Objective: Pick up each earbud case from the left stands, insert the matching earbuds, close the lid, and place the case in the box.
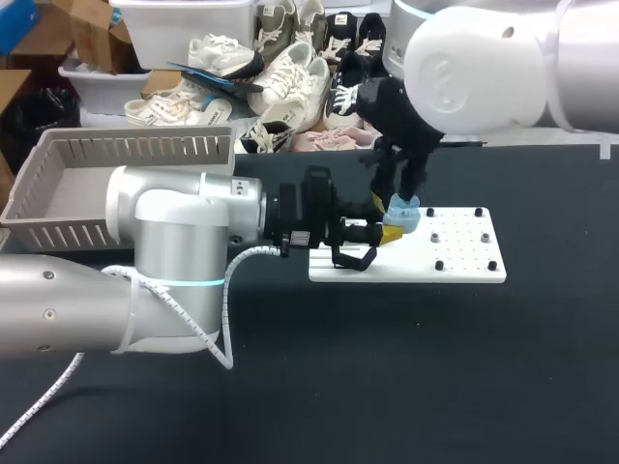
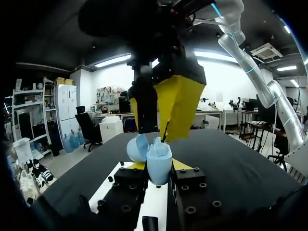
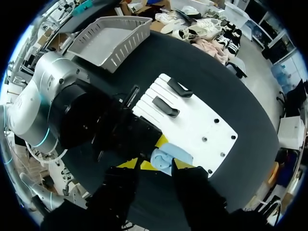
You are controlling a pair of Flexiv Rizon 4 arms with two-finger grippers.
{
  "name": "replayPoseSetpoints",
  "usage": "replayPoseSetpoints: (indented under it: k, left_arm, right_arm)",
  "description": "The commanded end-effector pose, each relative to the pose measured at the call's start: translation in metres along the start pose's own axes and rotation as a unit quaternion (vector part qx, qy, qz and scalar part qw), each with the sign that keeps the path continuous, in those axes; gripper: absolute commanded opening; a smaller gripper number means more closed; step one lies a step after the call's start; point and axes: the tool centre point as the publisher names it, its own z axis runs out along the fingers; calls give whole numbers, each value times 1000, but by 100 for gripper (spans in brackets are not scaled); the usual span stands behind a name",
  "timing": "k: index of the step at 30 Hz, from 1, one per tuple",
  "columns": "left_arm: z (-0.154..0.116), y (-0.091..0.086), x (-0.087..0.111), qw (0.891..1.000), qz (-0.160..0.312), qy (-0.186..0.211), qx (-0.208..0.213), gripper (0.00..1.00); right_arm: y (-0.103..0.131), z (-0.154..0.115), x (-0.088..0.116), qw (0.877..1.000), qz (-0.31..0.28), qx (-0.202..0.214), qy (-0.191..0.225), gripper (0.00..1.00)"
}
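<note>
A light blue earbud case hangs just above the left part of the white stand board. My left gripper comes in from the left and is shut on it. In the left wrist view the case sits between my left gripper's yellow-tipped fingers, and its lid looks tipped open. My right gripper comes down from above. Its yellow fingertips stand apart at the top of the case. In the right wrist view the case lies between that gripper's fingers.
Two black stands lie on the white board's left part, and several small black pegs dot its right part. A grey slotted basket stands at the table's back left. Black table lies around the board.
</note>
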Motion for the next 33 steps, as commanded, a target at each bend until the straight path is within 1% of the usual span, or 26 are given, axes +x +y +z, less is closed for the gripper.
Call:
replayPoseSetpoints:
  k: [1,7,11,19,24,33]
  left_arm:
    - [0,0,1,1000,1,-1,0,0]
    - [0,0,1,1000,1,-1,0,0]
    - [0,0,1,1000,1,-1,0,0]
    - [0,0,1,1000,1,-1,0,0]
    - [0,0,1,1000,1,-1,0,0]
    - [0,0,1,1000,1,-1,0,0]
  right_arm:
    - [-2,-9,3,1000,5,8,-16,40]
    - [-23,-12,-13,999,34,16,-34,40]
    - [-36,-8,-27,998,56,19,-39,40]
    - [-52,4,-38,997,72,19,-35,41]
    - [-55,11,-38,996,80,21,-27,41]
    - [-55,18,-23,995,92,21,-14,40]
